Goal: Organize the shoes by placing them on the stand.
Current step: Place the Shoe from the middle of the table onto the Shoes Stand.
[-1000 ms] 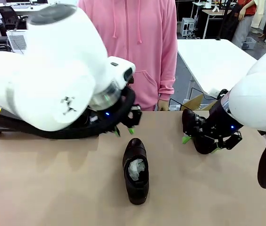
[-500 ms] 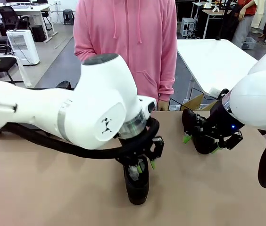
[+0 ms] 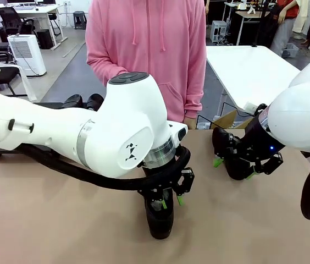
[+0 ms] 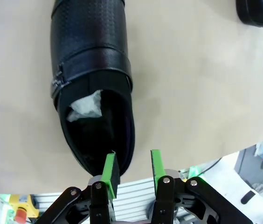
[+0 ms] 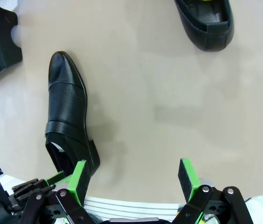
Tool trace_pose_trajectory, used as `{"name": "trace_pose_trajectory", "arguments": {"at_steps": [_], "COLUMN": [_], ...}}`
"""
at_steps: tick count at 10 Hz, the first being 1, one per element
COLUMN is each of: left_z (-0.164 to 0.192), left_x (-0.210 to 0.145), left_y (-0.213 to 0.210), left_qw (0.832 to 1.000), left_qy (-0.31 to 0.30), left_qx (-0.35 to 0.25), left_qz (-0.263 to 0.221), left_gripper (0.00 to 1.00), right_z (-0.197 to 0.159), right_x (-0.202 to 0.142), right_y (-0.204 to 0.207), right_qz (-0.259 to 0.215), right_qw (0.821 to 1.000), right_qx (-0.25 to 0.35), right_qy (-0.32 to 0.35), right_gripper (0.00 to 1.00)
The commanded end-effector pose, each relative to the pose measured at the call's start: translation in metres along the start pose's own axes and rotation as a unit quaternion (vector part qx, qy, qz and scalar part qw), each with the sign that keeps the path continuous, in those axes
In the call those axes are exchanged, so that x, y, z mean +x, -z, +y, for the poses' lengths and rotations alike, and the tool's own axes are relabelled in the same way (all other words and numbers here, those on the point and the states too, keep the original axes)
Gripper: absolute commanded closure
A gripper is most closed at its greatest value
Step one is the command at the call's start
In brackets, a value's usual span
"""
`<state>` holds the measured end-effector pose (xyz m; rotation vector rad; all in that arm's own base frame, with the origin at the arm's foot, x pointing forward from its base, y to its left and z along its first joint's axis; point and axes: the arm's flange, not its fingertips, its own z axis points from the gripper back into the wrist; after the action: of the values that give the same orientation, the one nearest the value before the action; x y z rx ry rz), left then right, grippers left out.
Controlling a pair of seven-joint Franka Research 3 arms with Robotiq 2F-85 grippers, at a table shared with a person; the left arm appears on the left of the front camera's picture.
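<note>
Table (image 3: 45,231) lies bare around the shoe (image 3: 159,225) (left arm (image 3: 105,137) looms overhead).

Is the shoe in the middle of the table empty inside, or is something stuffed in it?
Not empty. Crumpled white paper sits in the opening of the shoe, plain in the left wrist view.

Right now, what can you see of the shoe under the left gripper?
The shoe is glossy black leather with a perforated upper, a smooth strap band and a small side buckle. Crumpled white paper sits in its opening. It stands upright on its sole on the tan table. The left gripper hangs open at its heel, green pads astride the heel's side wall; contact is unclear.
</note>
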<state>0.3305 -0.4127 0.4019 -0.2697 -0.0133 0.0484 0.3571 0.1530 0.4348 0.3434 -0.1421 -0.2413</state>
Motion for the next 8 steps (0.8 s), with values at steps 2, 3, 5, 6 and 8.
{"name": "trace_pose_trajectory", "arguments": {"at_steps": [2, 3, 5, 6, 8], "left_z": [-0.006, -0.006, -0.005, -0.006, -0.004], "left_x": [0.007, 0.011, 0.019, 0.022, 0.027], "left_y": [0.004, 0.005, 0.006, 0.008, 0.014], "left_qw": [1.0, 1.0, 0.999, 0.999, 0.999], "left_qy": [0.012, 0.026, 0.037, 0.042, 0.05], "left_qx": [0.012, -0.001, -0.02, -0.016, 0.013], "left_qz": [-0.013, -0.003, -0.016, -0.017, -0.012], "left_gripper": [0.6, 0.6, 0.6, 0.6, 0.6], "right_z": [0.001, 0.001, 0.001, 0.001, 0.001], "right_x": [0.003, 0.003, 0.003, 0.003, 0.003], "right_y": [0.0, 0.0, 0.0, 0.0, 0.0], "right_qz": [0.003, 0.003, 0.003, 0.003, 0.003], "right_qw": [1.0, 1.0, 1.0, 1.0, 1.0], "right_qx": [0.007, 0.007, 0.007, 0.007, 0.007], "right_qy": [0.0, 0.0, 0.0, 0.0, 0.0], "right_gripper": [0.0, 0.0, 0.0, 0.0, 0.0]}}
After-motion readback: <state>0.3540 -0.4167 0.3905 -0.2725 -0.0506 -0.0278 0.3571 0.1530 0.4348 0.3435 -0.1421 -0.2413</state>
